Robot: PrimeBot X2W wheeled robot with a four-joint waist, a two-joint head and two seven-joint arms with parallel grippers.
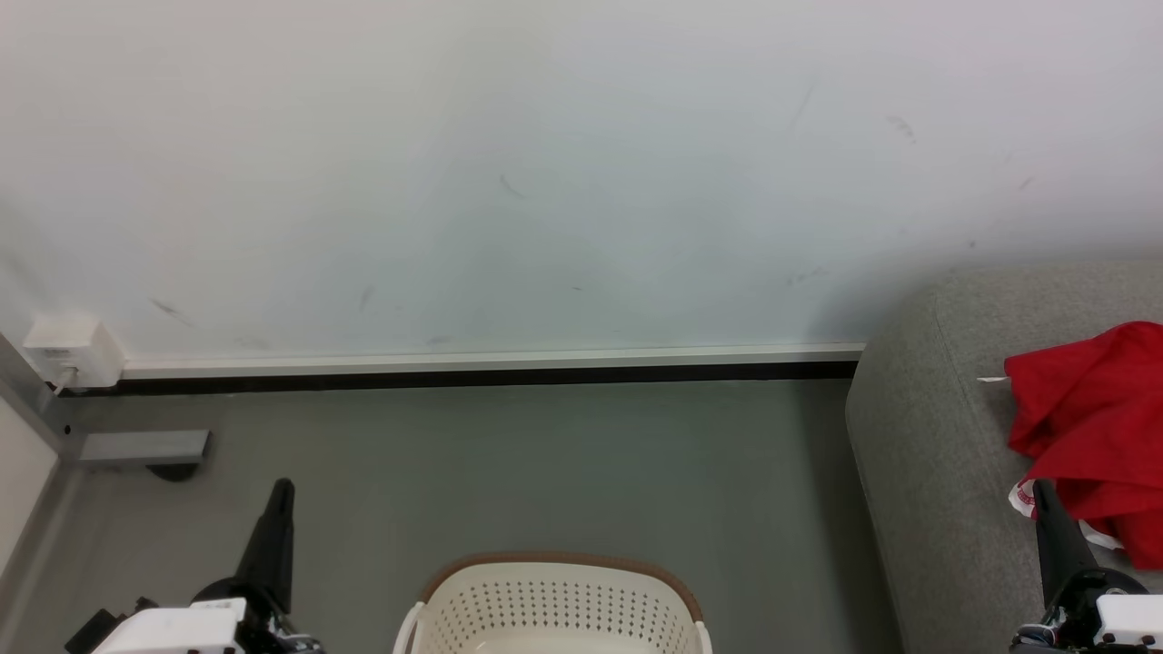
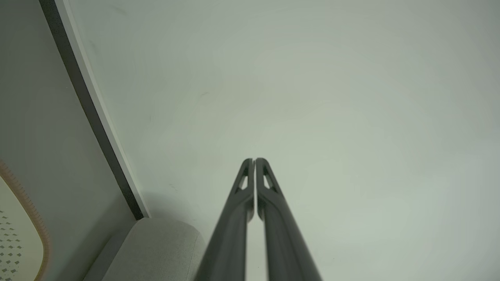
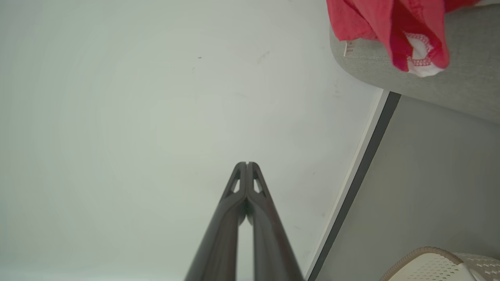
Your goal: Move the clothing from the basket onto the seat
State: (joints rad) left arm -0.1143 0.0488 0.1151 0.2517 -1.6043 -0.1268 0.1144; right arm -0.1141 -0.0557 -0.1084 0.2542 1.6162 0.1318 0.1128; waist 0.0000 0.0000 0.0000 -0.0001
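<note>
The red clothing lies heaped on the grey sofa, near its rounded end by the wall and cut off at the picture's right. Its white tag is too small to read. The laundry basket stands well apart on open grey floor — its inside mostly hidden. The left gripper and right gripper both have their fingers pressed together — neither holds anything.

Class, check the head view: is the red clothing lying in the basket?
No, the red clothing lies on the grey seat at the right, well apart from the basket.
</note>
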